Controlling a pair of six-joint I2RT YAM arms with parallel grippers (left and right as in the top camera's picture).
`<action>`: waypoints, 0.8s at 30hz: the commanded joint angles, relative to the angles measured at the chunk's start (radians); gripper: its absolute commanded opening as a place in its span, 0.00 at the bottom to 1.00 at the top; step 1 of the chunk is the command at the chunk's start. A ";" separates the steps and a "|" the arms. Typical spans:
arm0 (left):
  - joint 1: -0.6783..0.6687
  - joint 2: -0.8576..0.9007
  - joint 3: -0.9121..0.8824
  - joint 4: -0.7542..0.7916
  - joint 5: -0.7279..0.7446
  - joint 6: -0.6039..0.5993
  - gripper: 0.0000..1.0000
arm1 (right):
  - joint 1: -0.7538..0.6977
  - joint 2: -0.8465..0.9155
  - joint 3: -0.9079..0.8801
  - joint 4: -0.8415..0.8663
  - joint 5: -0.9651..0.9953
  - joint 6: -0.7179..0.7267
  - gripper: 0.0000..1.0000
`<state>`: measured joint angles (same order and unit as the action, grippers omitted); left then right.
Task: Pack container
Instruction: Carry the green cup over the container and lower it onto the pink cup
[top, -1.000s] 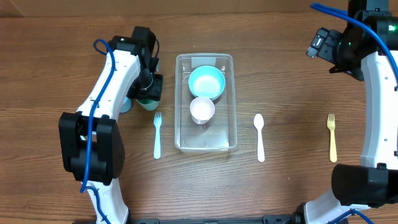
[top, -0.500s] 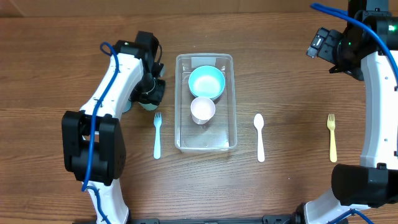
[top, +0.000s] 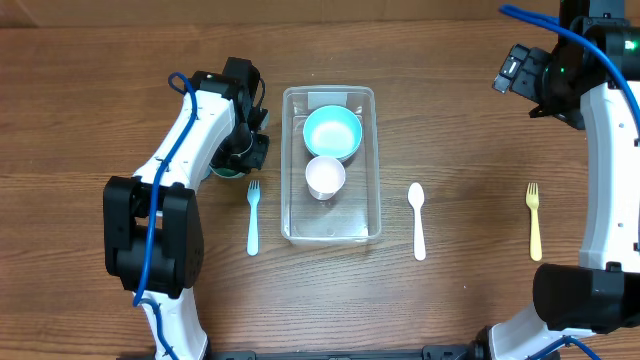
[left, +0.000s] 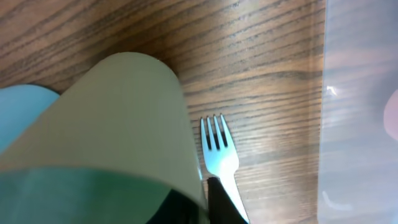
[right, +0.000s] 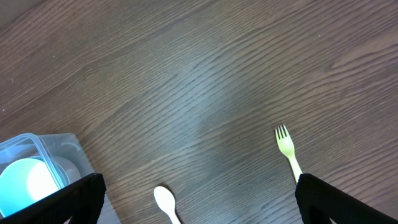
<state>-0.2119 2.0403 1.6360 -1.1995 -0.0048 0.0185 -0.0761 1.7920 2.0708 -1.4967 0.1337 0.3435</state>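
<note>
The clear container (top: 332, 232) stands mid-table and holds a light-blue bowl (top: 332, 132) and a small white cup (top: 325, 177). Just left of it, my left gripper (top: 243, 152) is shut on the wall of a pale green cup (top: 226, 170). That green cup (left: 118, 124) fills the left wrist view, with one dark finger (left: 219, 205) against its side. A light-blue fork (left: 217, 149) lies right below, and the container's edge (left: 360, 112) is at the right. My right gripper (top: 522, 78) hangs open at the far right, its fingers (right: 339, 200) empty.
A light-blue fork (top: 253, 215) lies left of the container, a white spoon (top: 417, 220) right of it, and a yellow fork (top: 534, 220) further right. Part of something light blue (left: 18, 112) shows behind the green cup.
My left gripper has closed on the green cup and shifted slightly towards the container. The right arm has not moved.
</note>
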 joint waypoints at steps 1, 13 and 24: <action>-0.005 -0.008 0.084 -0.031 -0.006 0.001 0.06 | 0.001 -0.008 0.005 0.002 0.000 0.005 1.00; -0.006 -0.014 0.277 -0.166 -0.005 -0.030 0.04 | 0.001 -0.008 0.005 0.002 0.000 0.005 1.00; -0.259 -0.156 0.587 -0.316 -0.006 -0.117 0.04 | 0.001 -0.008 0.005 0.002 0.000 0.005 1.00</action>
<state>-0.3626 1.9362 2.1918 -1.5059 -0.0162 -0.0566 -0.0761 1.7920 2.0708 -1.4967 0.1337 0.3435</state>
